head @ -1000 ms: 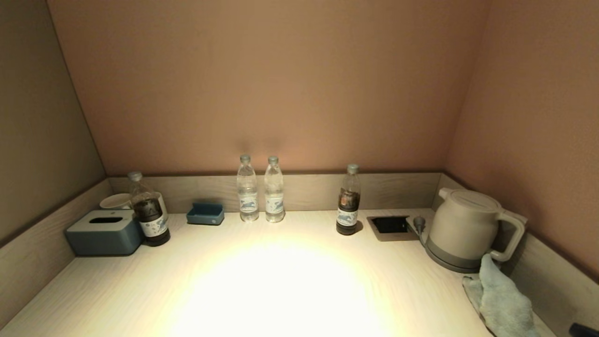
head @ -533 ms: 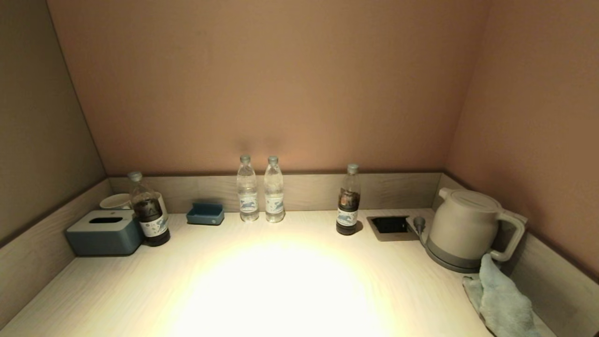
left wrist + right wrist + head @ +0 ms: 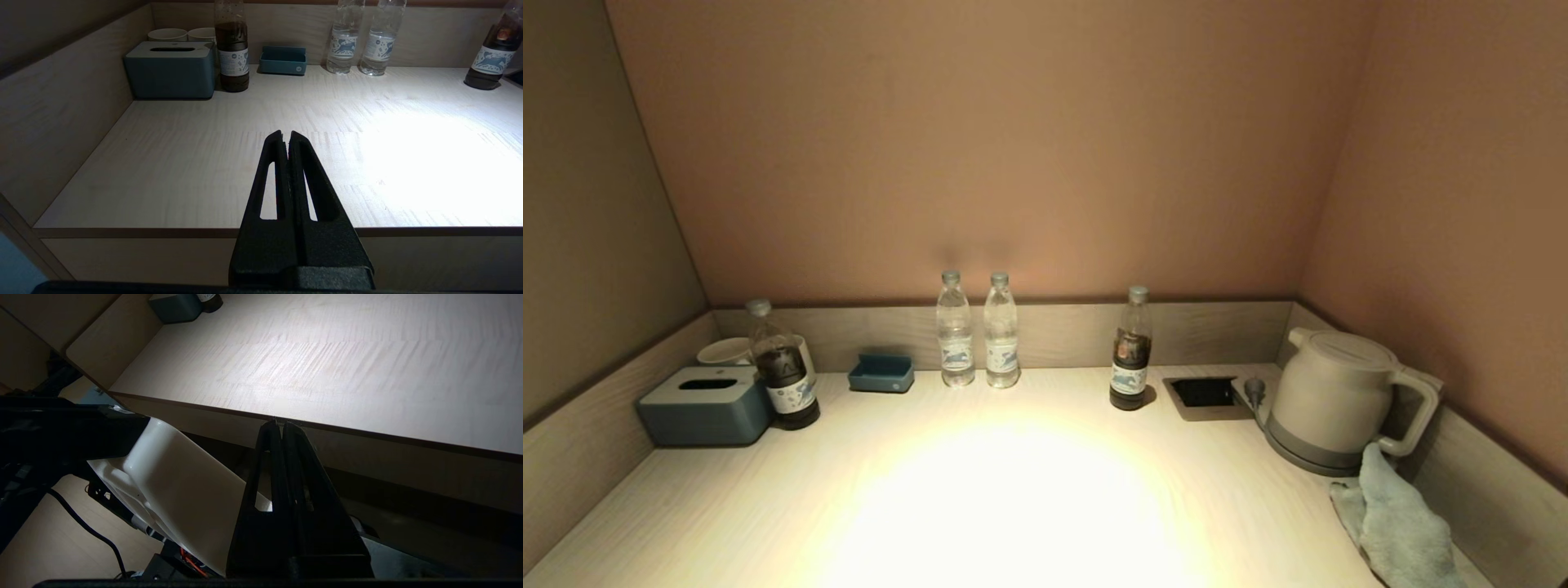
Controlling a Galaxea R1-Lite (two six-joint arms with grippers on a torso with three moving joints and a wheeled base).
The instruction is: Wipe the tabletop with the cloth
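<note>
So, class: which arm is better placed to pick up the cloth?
Probably the right. The cloth lies at the tabletop's near right corner, beside the kettle. The right gripper is shut above the front edge; the left gripper, also shut, faces the left side.

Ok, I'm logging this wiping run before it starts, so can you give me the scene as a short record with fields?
cloth: crumpled on the tabletop's near right corner, beside the kettle, not held
tabletop: bare in the middle
left tool: shut, empty, at the front edge
right tool: shut, empty, above the front edge
back row: tissue box, four bottles, blue tray
wiping: not begun
</note>
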